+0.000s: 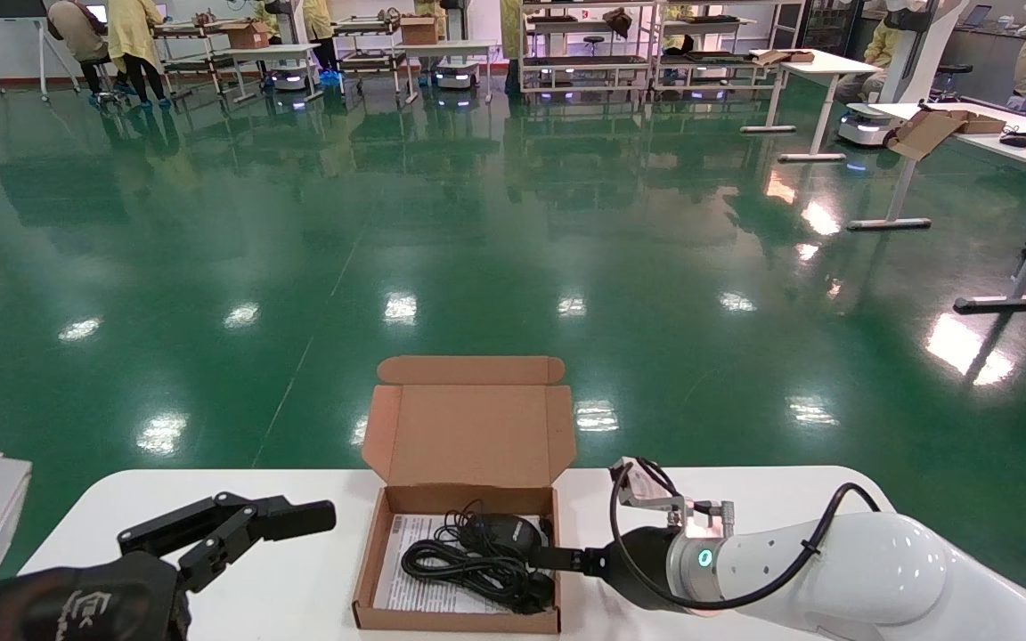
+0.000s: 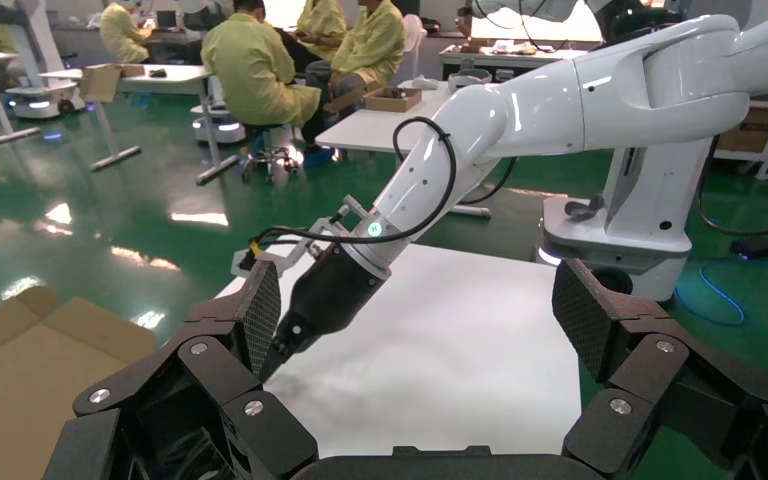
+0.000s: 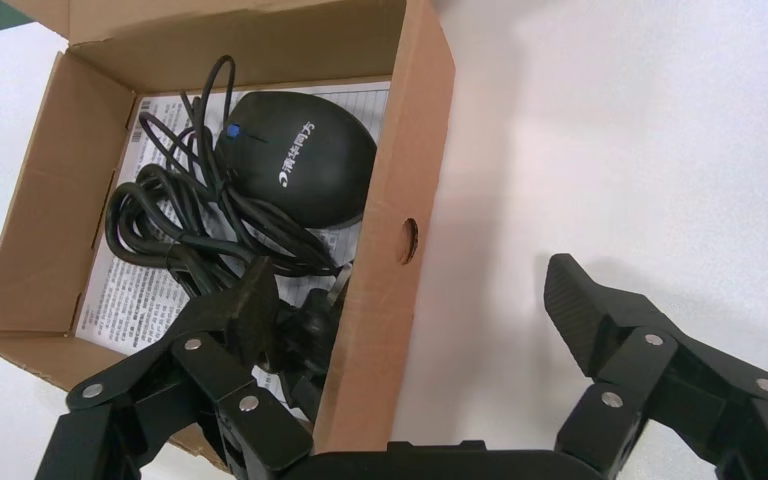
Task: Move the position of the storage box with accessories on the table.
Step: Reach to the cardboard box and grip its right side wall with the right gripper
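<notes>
Storage box [image 1: 460,570] sits open mid-counter [image 1: 745,499], light and flexy, mouse [image 3: 300,165] and paper [image 3: 135,300] loose inside. Your right gripper [image 3: 410,300] has fingers [image 3: 250,300] spread astride its right wall; pinch there, slide gently. Left gripper [image 2: 420,310] idles spread, left of box.

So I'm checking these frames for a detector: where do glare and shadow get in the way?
Head view: ceiling lights glare in patches on the glossy green floor; the storage box and mouse read clearly. Right wrist view: the right end effector straddles the box's side wall and casts soft shadow on the table. Left wrist view: the left end effector fills the foreground, open.
</notes>
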